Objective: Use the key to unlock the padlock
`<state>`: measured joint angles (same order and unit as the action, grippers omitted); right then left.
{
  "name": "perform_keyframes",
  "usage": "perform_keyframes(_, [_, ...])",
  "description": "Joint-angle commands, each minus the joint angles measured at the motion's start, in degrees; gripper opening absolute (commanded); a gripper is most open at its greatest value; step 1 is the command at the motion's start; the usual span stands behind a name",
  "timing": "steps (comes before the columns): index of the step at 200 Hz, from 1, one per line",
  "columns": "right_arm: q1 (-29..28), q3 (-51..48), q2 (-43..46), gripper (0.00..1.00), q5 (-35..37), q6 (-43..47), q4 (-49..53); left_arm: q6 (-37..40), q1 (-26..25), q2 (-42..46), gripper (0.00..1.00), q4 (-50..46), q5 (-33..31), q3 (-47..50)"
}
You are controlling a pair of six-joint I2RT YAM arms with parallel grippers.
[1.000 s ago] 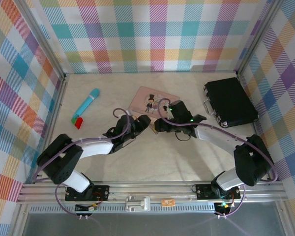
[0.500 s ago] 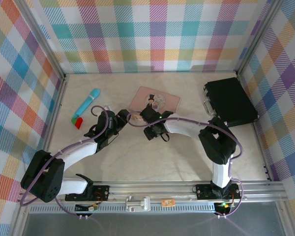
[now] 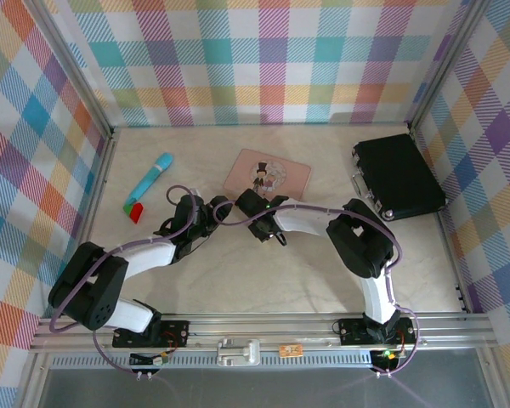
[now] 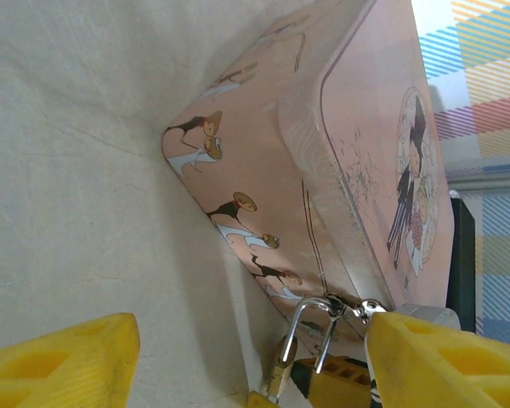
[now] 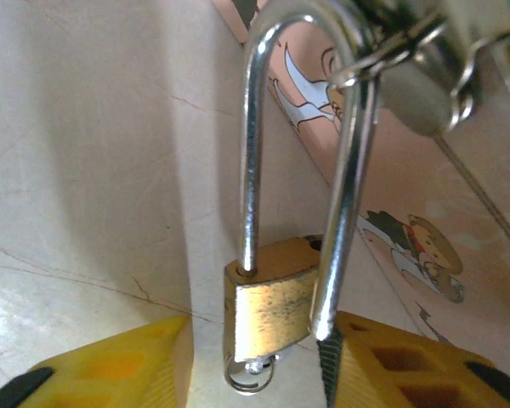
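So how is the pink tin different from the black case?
The pink tin has a picture of a couple on its lid; the black case is plain. The tin looks smaller than the case. The tin lies in the middle of the table, the case far off to the right. A little brass padlock hangs from the tin's clasp; the case has silver latches. Both are flat, shut boxes.
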<state>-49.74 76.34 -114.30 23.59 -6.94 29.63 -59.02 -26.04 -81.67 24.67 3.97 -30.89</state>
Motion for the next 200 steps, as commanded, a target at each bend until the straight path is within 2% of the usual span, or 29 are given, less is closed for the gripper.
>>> perform_keyframes(1, [0.9,0.7,-3.3,0.39,4.1,-0.7,-1.9,-0.7,0.6,-1.0,0.71,4.6,2.4,0.7])
perform_keyframes(21, [1.3,0.2,-3.1,0.32,3.6,-1.2,-2.8,-0.7,0.6,-1.2,0.7,5.6,3.0,0.9])
perform_keyframes(51, [3.1,-1.1,-1.2,0.17,-1.4,-1.5,-4.2,-0.5,0.6,-1.9,0.69,8.9,4.7,2.0])
perform_keyframes(100, [7.0,-4.8,3.4,0.03,-20.0,0.1,-8.9,-1.7,-0.3,-8.2,0.63,22.6,8.9,4.0])
perform_keyframes(134, [8.5,-5.4,3.9,0.0,-27.6,1.9,-9.9,-3.0,-2.5,-14.9,0.59,30.4,9.7,1.6])
perform_keyframes(151, [8.9,-5.5,4.0,0.0,-31.2,2.0,-10.5,-4.0,-3.4,-18.5,0.53,35.0,9.3,0.4])
perform_keyframes(175, [9.3,-5.5,3.8,0.0,-37.6,1.5,-11.9,-4.8,-4.9,-21.9,0.53,35.4,7.3,-2.0])
perform_keyframes(200, [9.6,-5.6,3.8,0.0,-40.2,0.8,-12.5,-5.5,-5.7,-24.4,0.51,36.4,5.9,-3.1])
